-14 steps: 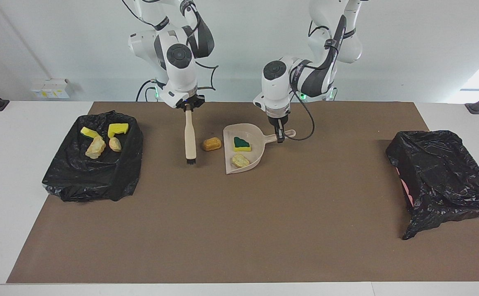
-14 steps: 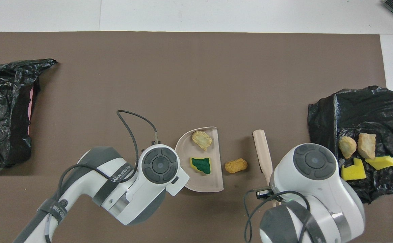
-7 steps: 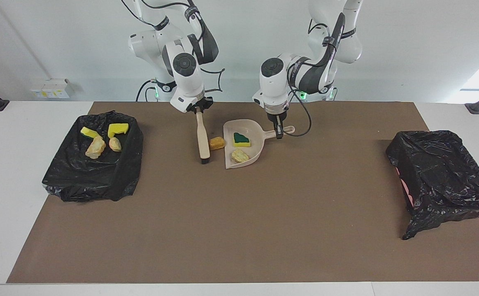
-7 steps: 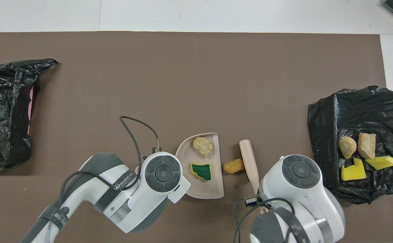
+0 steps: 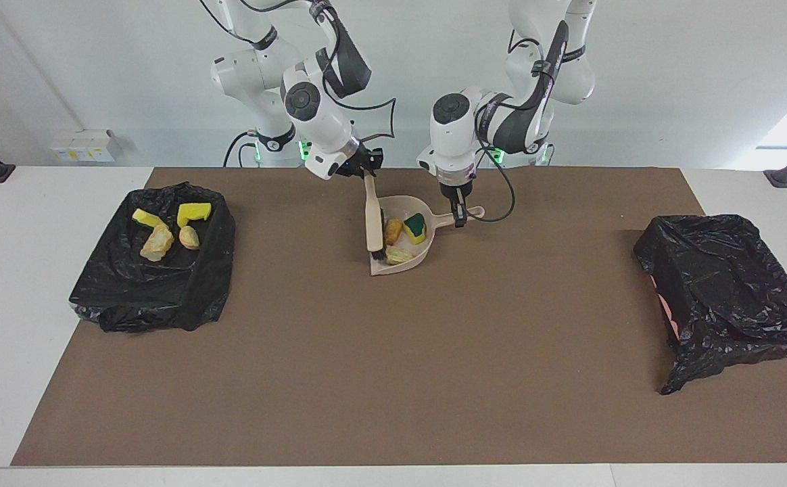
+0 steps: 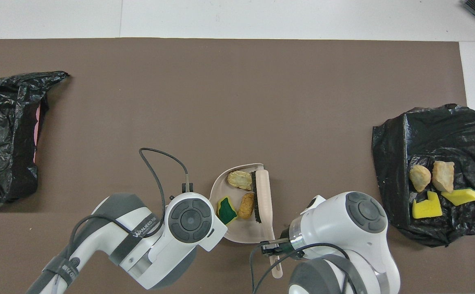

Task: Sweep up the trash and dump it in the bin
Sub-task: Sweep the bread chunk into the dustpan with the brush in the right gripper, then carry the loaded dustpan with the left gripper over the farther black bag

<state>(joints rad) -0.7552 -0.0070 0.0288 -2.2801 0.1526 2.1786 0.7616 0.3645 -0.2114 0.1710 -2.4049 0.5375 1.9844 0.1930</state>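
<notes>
The right gripper (image 5: 365, 170) is clamped on the brush (image 5: 372, 220) by its handle end, over the edge of the mat (image 5: 393, 379) nearest the robots. The left gripper (image 5: 460, 218) is closed on the dustpan's handle, holding the dustpan (image 5: 401, 265) flat on the mat.

In the dustpan lie three scraps (image 5: 393, 231) — an orange lump, a green-backed sponge chunk and a pale lump — with the brush's bristles resting along the pan's open lip, penning them in. Four more scraps (image 5: 157, 242) sit in the bin (image 5: 194, 284) toward the right arm's end of the table. A second bin (image 5: 725, 291) stands toward the left arm's end, with no scraps showing in it.

The scraps look light and soft; I judge they will roll or bounce off easily, so the pan should be carried level by its handle and tipped only over a bin. The pan itself looks like stiff, thin plastic.

The overhead view shows the brush (image 6: 263, 196) lying straight across the pan's mouth and all three scraps (image 6: 245, 205) inside the rim (image 6: 217, 188), but the left arm hides its grip on the pan. The facing view shows the fingers on the two handles — and that the pan is down on the mat.
</notes>
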